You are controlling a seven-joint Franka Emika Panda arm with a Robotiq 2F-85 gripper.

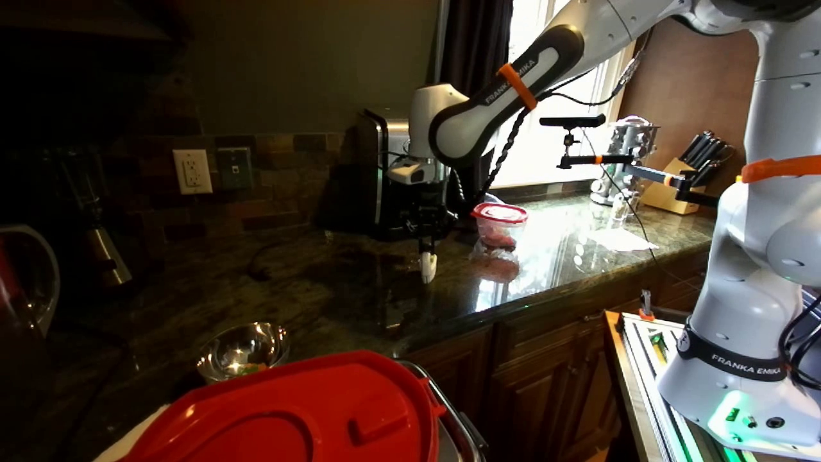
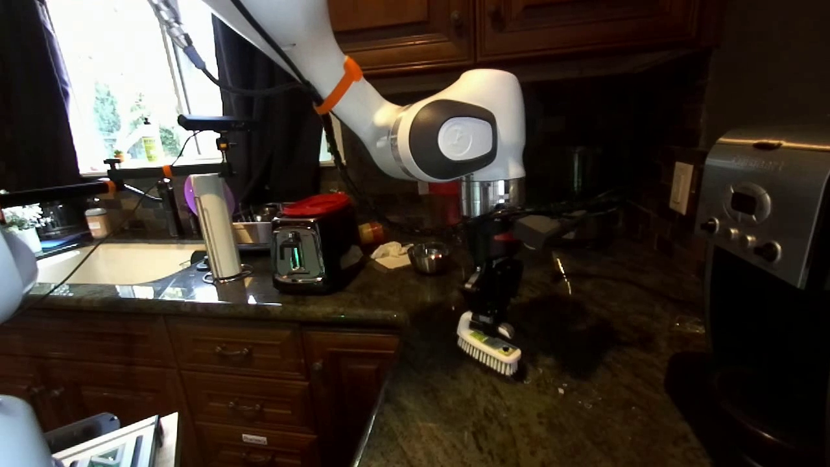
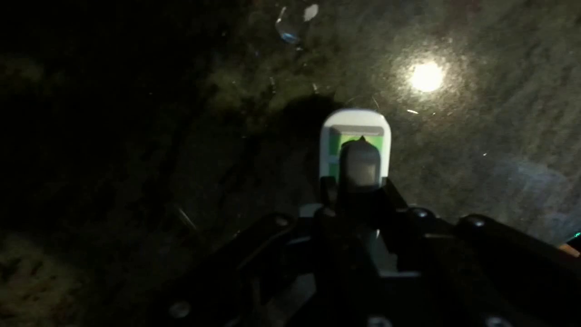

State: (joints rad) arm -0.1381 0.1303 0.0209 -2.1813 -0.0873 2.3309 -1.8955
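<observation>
The black, jointed pincer (image 2: 491, 322) is pinching a white plastic scrub brush (image 2: 476, 337) by its handle, the hard fingers (image 3: 330, 188) pressing in from either side. In the wrist view the handle's smooth, rounded end (image 3: 361, 170) is jutting forward over the brush's oblong back, and a green-and-yellow label (image 3: 333, 170) is showing around it. Stiff, pale bristles (image 2: 487, 360) are pointing down in close rows toward the counter (image 2: 467, 421), near its long front edge; whether their tips are touching the stone cannot be told. That stone, polished and mottled in greenish brown, is mirroring the light, and a few pale flecks (image 3: 311, 12) are lying scattered near the brush.

A boxy coffee maker (image 2: 765, 207) with a brushed-metal face is standing nearby in both exterior views. In an exterior view a clear plastic tub (image 1: 501, 228) with a red lid is sitting near the pincer, holding something reddish. Well apart, a round, shiny metal bowl (image 2: 429, 259) is resting beside a crumpled white cloth or paper (image 2: 391, 253), while a glossy, chrome-fronted toaster (image 2: 301, 256) is bearing a ridged red plastic cover (image 1: 333, 385). Below, wooden drawers (image 2: 243, 383) are showing framed, grooved fronts.
</observation>
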